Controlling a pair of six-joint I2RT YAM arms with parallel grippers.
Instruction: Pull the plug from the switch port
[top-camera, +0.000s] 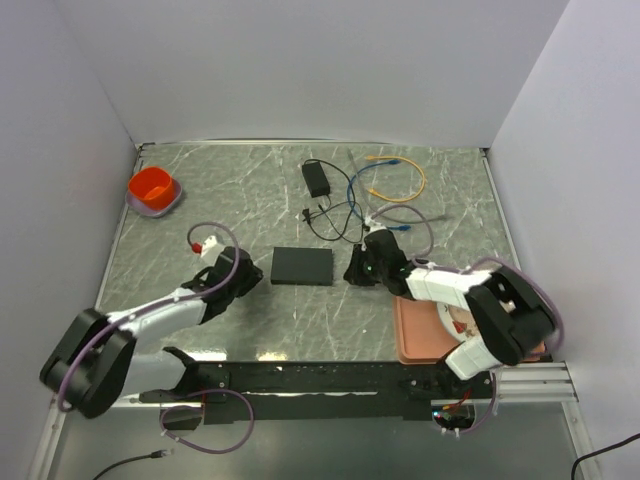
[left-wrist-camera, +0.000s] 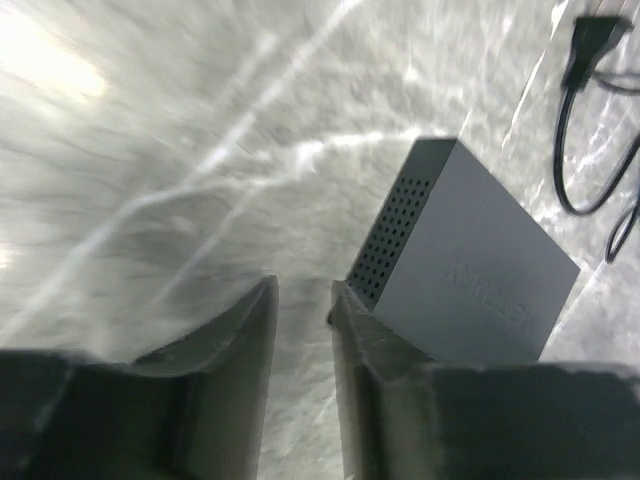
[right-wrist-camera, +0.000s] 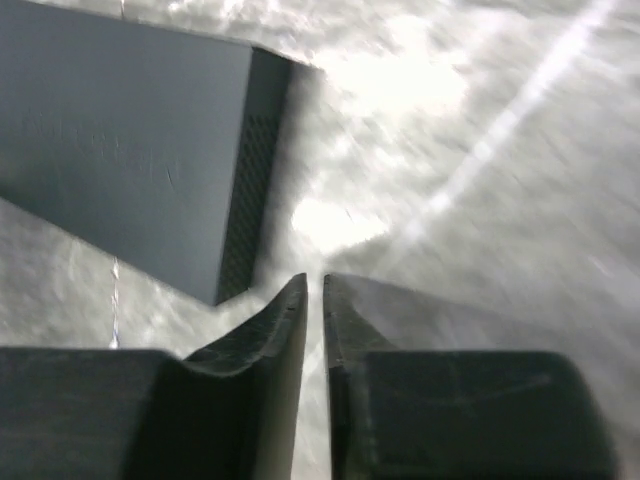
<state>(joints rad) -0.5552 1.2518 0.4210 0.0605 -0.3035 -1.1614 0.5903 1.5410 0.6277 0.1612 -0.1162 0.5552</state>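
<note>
Both short ends of the switch box (top-camera: 302, 265) have company. At its 9 o'clock the left gripper (top-camera: 250, 276) sits just beside it, fingers (left-wrist-camera: 240, 345) a bit apart, nothing held. Box lies flat mid-counter (top-camera: 240, 205). There's faint lettering (left-wrist-camera: 495, 300) on the lid, too blurry to read, and I can't make out the switch port. At 3 o'clock is the right gripper (top-camera: 354, 272), fingers (right-wrist-camera: 275, 345) barely parted, also empty. Bare counter runs along the 6 o'clock long edge. Loose cables (top-camera: 340, 215) and an adapter brick (top-camera: 317, 178) crowd 12 to 1 o'clock.

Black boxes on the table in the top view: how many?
2. The flat switch box lies mid-way across the table; the smaller adapter brick sits farther back. None appears hidden.
</note>
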